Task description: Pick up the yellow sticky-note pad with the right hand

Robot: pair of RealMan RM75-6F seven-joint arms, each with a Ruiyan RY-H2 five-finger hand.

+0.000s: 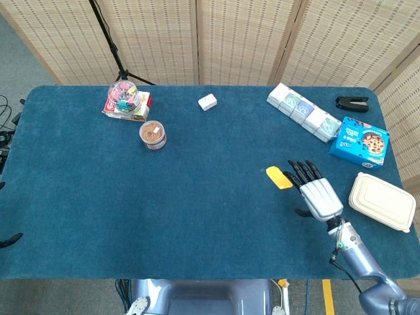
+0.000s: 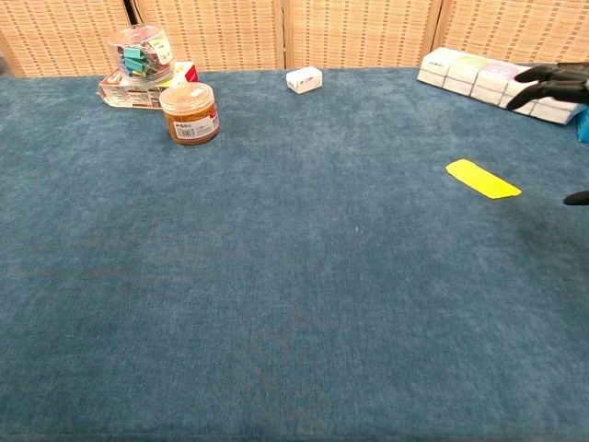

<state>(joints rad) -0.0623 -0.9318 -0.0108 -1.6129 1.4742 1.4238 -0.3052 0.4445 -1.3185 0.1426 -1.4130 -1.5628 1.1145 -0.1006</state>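
Observation:
The yellow sticky-note pad (image 1: 278, 177) (image 2: 482, 179) lies flat on the blue table, right of centre. My right hand (image 1: 315, 194) hovers just to the pad's right with its fingers spread and nothing in them; the fingertips reach level with the pad's far edge. In the chest view only its dark fingertips (image 2: 555, 81) show at the right border. The left hand shows only its fingertips, at the left border of the head view.
A row of white boxes (image 1: 302, 111), a blue cookie box (image 1: 359, 141) and a black stapler (image 1: 352, 102) sit at the back right. A cream lidded container (image 1: 382, 201) lies right of the hand. A brown jar (image 1: 153, 134), clip tub (image 1: 125, 97) and small white box (image 1: 207, 102) stand further left.

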